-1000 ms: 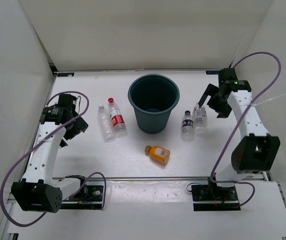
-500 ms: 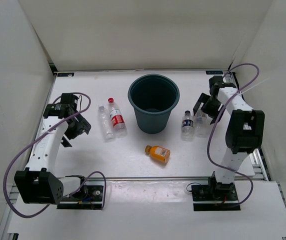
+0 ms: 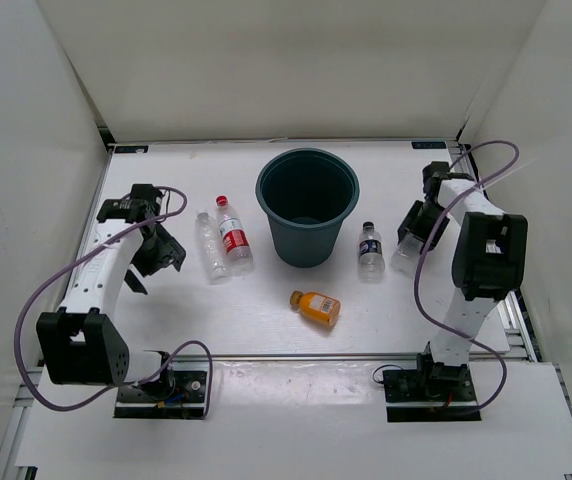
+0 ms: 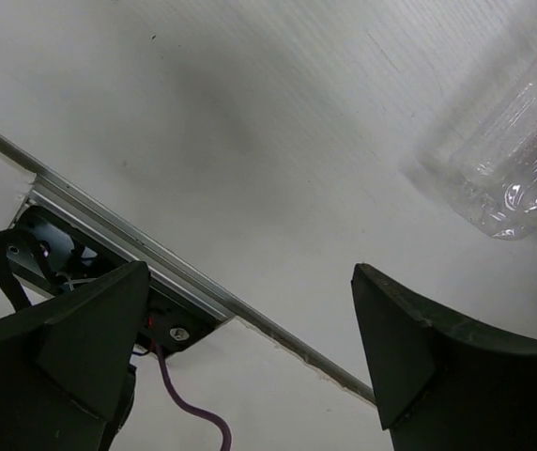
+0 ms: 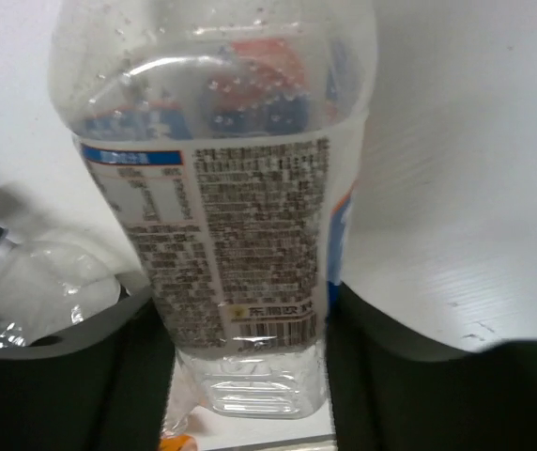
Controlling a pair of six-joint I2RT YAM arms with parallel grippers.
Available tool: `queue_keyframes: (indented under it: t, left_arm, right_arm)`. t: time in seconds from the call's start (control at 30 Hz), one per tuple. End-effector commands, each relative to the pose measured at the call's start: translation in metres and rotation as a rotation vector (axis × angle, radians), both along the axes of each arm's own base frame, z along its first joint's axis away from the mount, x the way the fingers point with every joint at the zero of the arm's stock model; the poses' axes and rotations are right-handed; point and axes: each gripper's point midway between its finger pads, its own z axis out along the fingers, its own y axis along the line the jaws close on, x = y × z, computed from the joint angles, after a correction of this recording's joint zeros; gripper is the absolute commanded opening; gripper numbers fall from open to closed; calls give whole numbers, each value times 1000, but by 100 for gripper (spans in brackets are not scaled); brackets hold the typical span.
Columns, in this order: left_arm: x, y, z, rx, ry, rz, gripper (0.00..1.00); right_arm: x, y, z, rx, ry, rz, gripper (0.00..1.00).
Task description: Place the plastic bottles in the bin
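Observation:
The dark teal bin (image 3: 306,243) stands at the table's middle back. Left of it lie a red-capped plastic bottle (image 3: 234,242) and a plain clear one (image 3: 209,247). A dark-capped bottle (image 3: 369,250) is to the right of the bin, and an orange bottle (image 3: 315,308) lies in front of it. My right gripper (image 3: 414,230) (image 5: 245,315) is shut on a clear bottle with a printed white label (image 5: 222,216), low at the table's right side. My left gripper (image 3: 158,255) (image 4: 250,282) hangs open and empty just left of the plain clear bottle (image 4: 517,160).
White walls enclose the table on three sides. A metal rail (image 4: 203,287) runs along the near edge by the arm bases. The dark-capped bottle (image 5: 24,282) lies close beside my right fingers.
My right gripper has come down and shut on the clear labelled bottle. The dark-capped bottle sits slightly further left. My left gripper has shifted a little toward the two bottles on the left.

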Motion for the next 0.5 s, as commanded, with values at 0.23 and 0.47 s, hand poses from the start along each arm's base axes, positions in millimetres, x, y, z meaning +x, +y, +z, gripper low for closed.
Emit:
queue_keyframes:
  t: [0.23, 0.47]
  left_arm:
    - [32, -8, 26, -5, -117, -46, 100]
    - [42, -31, 19, -98, -150, -120, 100]
  right_arm:
    - [15, -2, 137, 23, -282, -94, 34]
    - [27, 86, 312, 190, -798, 70, 34]
